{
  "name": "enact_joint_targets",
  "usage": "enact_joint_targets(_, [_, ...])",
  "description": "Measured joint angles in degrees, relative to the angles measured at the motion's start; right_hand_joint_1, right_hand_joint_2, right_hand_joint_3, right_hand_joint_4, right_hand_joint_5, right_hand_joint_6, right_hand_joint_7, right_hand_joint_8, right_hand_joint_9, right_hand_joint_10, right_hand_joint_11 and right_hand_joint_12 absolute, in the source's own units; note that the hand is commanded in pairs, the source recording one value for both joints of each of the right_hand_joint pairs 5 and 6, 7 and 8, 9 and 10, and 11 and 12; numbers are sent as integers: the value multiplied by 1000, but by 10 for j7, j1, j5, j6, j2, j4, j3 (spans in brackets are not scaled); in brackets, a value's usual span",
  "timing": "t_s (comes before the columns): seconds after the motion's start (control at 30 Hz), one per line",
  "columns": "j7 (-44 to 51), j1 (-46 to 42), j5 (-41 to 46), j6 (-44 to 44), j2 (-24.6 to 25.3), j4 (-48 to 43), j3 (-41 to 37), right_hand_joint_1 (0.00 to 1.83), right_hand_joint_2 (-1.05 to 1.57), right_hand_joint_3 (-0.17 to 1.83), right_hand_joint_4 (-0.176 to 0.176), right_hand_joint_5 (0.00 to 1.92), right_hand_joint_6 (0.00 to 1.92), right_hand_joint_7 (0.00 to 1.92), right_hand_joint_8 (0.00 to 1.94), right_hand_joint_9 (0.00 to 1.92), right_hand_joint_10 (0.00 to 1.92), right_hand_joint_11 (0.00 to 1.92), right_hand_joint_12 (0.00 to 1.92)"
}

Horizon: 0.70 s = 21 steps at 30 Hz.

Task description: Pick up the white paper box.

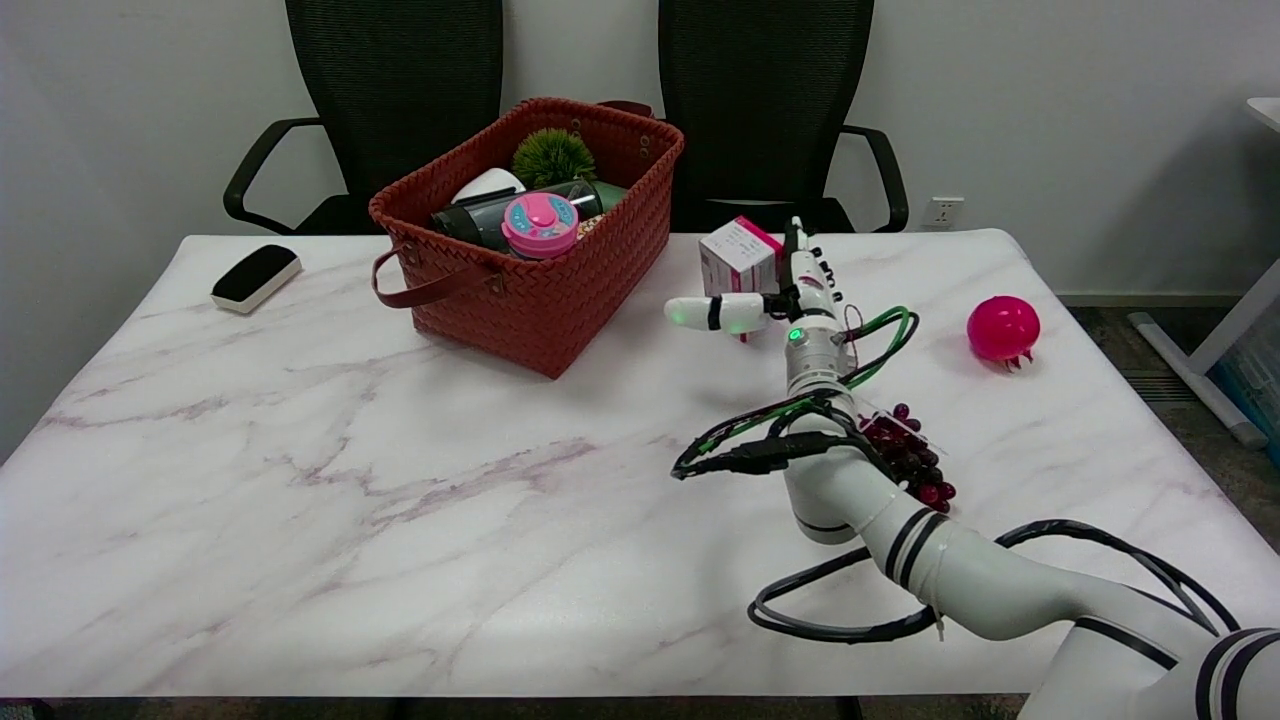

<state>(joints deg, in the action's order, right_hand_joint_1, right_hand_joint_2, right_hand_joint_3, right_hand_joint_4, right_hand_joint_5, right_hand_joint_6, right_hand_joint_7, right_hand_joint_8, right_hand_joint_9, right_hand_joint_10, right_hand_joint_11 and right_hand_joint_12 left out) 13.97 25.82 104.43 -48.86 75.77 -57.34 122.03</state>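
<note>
Where the marbled white counter (300,480) carries the lot, the items stand as follows.

Item: white paper box (738,255), pink on its top and edges, upright toward the far side of the counter, right of the basket and apart from it. Its lower right side is hidden behind the robot hand.

Item: right robot hand (785,290), reaching in from the lower right on a white arm wrapped with black and green cables. Fingers point away from the camera along the box's right side; the thumb (715,312), white with a green light at its tip, sticks out to the left in front of the box's lower edge. Fingers and thumb are spread apart; whether any of them touches the box cannot be told from this view.

Item: red-brown woven basket (560,300) with a strap handle, far centre of the counter. Contents: a dark bottle, a separate container with a pink lid (540,224), a green spiky ball (553,157), a white object partly hidden.

Item: bunch of dark red grapes (915,460), on the counter, partly hidden behind the arm's forearm.

Item: pink round fruit-like object (1003,328), on the counter near the right edge, well apart from the box.

Item: black-and-white eraser block (256,277), far left of the counter.

Item: two black office chairs (765,90), behind the counter against a white wall.
</note>
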Motion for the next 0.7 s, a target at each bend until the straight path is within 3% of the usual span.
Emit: enact_joint_targets(0.7, [1,17,5,3,-11,39,-1,1063,-281,563,0,0,0,247,247,294,294,103,103])
